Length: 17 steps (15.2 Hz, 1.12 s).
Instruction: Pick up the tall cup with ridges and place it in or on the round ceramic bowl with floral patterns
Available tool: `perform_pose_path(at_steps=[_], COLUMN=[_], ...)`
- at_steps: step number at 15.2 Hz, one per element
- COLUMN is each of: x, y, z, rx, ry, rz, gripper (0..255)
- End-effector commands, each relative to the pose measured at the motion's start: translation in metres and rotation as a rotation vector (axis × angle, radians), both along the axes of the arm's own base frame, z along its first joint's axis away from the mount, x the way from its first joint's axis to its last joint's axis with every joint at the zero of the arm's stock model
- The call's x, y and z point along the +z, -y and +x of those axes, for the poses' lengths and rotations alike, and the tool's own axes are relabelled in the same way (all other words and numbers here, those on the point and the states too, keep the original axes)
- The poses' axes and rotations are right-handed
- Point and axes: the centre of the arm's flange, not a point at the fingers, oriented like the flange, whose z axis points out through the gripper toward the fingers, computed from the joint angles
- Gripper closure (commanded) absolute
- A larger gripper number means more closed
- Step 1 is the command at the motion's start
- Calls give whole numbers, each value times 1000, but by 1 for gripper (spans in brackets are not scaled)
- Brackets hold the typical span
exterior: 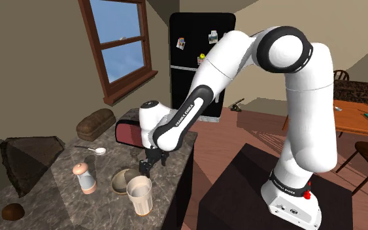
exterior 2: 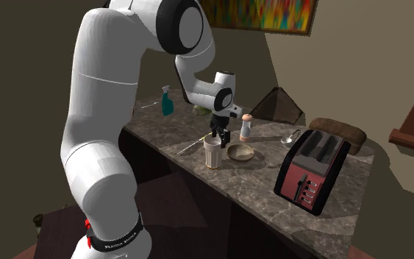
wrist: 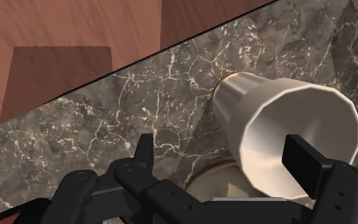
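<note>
The tall ridged cup (exterior: 139, 195) is cream and stands upright on the dark marble counter (exterior: 58, 196), close to its front edge. Touching or nearly touching it is the round tan bowl (exterior: 123, 180). My gripper (exterior: 148, 167) hangs just above the cup, open and holding nothing. In the second exterior view the gripper (exterior 2: 218, 137) sits over the cup (exterior 2: 213, 154), with the bowl (exterior 2: 240, 152) to its right. In the wrist view the cup (wrist: 279, 121) lies under one finger, the other fingertip (wrist: 144, 151) is over bare counter, and a bit of the bowl (wrist: 199, 184) shows between them.
A shaker (exterior: 84, 178), a spoon (exterior: 92, 150), a red toaster (exterior: 130, 132), a bread loaf (exterior: 96, 123) and a dark pyramid-shaped object (exterior: 27, 162) share the counter. A spray bottle (exterior 2: 168, 101) stands at its far end. The counter edge drops to wooden floor (wrist: 75, 25).
</note>
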Motion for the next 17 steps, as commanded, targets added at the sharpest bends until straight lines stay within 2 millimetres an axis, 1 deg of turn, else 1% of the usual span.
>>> perform_pose_path(at_steps=[1,3,10,11,17], x=[-16,-32,-69,-72,-72], y=[-16,-32,-34,-35,-35], z=[11,23,22,22,22], rx=[-3,-6,-6,-6,-6], ry=[8,14,14,14,14], rz=[4,9,9,9,9], gripper=[0,0,0,0,0])
